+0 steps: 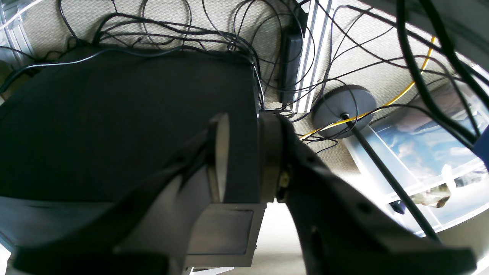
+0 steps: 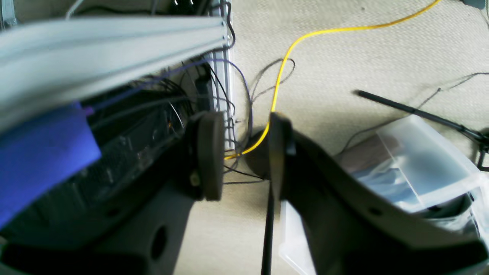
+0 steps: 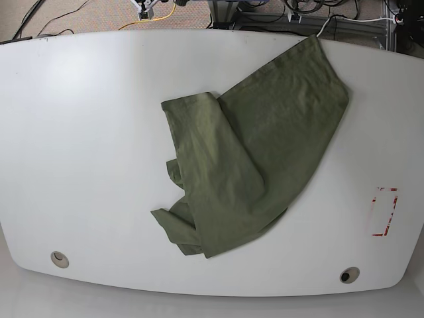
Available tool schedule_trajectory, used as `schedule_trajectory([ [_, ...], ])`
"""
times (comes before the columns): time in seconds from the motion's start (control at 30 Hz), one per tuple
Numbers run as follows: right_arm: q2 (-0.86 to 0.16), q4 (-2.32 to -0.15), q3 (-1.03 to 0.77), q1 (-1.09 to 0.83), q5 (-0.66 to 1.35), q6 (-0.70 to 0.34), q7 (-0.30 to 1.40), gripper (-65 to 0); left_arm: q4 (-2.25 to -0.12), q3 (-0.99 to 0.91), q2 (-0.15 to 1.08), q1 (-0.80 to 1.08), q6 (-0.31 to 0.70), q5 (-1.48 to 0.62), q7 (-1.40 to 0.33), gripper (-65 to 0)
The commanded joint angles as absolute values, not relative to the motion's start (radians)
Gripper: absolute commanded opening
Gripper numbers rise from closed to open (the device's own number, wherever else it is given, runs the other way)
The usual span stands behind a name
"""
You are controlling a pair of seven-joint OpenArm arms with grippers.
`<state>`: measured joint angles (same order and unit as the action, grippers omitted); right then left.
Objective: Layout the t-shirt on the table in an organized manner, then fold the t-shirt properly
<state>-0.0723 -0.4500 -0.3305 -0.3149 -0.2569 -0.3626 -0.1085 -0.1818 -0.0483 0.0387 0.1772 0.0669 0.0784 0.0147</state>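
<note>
Base view: bright, even overhead light; table point(image 3: 79, 132) glossy, soft glare patch at upper left, edges bowed by wide lens. T-shirt point(image 3: 255, 156) sharp, matte, faint shadows in folds only.
Left wrist view: strong fisheye, dark foreground underexposed; plastic bin point(image 1: 428, 160) at right blown out, hazy.
Right wrist view: aluminium rail point(image 2: 107, 49) and blue patch point(image 2: 42, 152) blurred, out of focus; carpet point(image 2: 344, 68) evenly lit; yellow cable point(image 2: 290, 53) crisp.
</note>
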Motion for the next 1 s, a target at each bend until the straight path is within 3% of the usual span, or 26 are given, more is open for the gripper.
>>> schedule_trajectory([
  [0.0,-0.079,-0.503,-0.329,-0.355,-0.254,-0.367,-0.116,-45.8,-0.195,-0.047,0.042,0.202,0.066,0.079,0.006,-53.3],
  [0.77,-0.036,-0.506,-0.329,-0.32,-0.249,-0.361,-0.117,-46.9,-0.191,-0.053,0.082,0.196,0.07,0.077,0.097,-53.1],
  [0.97,-0.036,-0.509,-0.329,-0.343,-0.249,-0.361,-0.189,-46.9,-0.194,-0.054,0.085,0.199,0.07,0.076,0.143,-53.1],
])
